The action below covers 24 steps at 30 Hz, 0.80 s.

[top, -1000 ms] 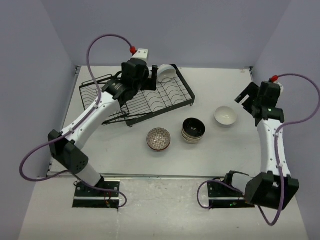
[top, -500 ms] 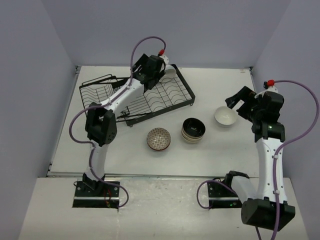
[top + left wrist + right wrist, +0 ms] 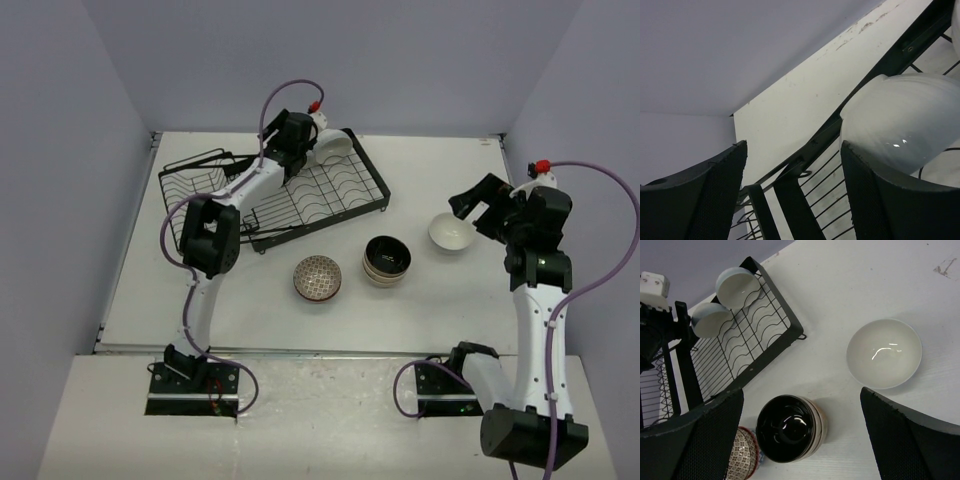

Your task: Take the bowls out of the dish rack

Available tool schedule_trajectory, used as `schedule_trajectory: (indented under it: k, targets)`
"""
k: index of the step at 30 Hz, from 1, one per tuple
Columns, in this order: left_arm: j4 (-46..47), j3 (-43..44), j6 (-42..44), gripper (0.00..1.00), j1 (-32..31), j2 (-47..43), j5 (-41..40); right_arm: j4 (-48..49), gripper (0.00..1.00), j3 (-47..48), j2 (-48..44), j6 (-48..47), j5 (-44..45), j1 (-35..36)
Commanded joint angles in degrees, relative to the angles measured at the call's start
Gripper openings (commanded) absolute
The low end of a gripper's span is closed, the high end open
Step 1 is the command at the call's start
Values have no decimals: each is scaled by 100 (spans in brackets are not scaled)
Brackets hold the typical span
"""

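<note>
The black wire dish rack (image 3: 330,195) lies at the back left. Two white bowls stand on edge at its far end; one (image 3: 334,145) shows from above, both show in the right wrist view (image 3: 737,286) (image 3: 709,319). My left gripper (image 3: 300,150) is open over the rack's far edge (image 3: 790,200). The nearer white bowl (image 3: 905,117) sits just outside its right finger (image 3: 875,200), not between the fingers. My right gripper (image 3: 478,200) is open and empty, above the table beside a white bowl (image 3: 452,232) that also shows in its wrist view (image 3: 884,353).
A stack of tan bowls with dark insides (image 3: 386,260) (image 3: 790,427) and a patterned bowl (image 3: 318,278) (image 3: 742,460) stand on the table in front of the rack. The rack's wire basket section (image 3: 195,185) is at the left. Walls close the table's back and sides.
My left arm has moved down to the rack's far edge by the white bowls. My right gripper has moved left toward the white bowl on the table.
</note>
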Motion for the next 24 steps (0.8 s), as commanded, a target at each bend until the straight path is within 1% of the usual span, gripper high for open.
schedule_trajectory:
  k: [1,6,9,11,12,14,19,24]
  targets:
    - [266,136,22,76,79,138,198,208,99,148,-136,-132,-105,5]
    - [590,-286,-145,76,71,-46,251,288,99,113,-75,-114,-78,14]
    - [924,-383,-250,79,71,-143,-117,296,99,113,-22,-105,-175,5]
    - [977,-383,-451,80,71,-265,-310,296,99,122,-22,-105,-184,5]
    - [977,-400,-522,82,71,-318,-303,288,99,122,-40,-105,-184,5]
    - [969,-479,-628,84,27,-511,-172,288,99,113,-48,-105,-184,5]
    - [960,-821,-243,84,-166,-810,-31,279,99,122,-13,-114,-254,5]
    - [854,-1218,-312,84,-211,-1118,355,279,99,122,13,-123,-316,5]
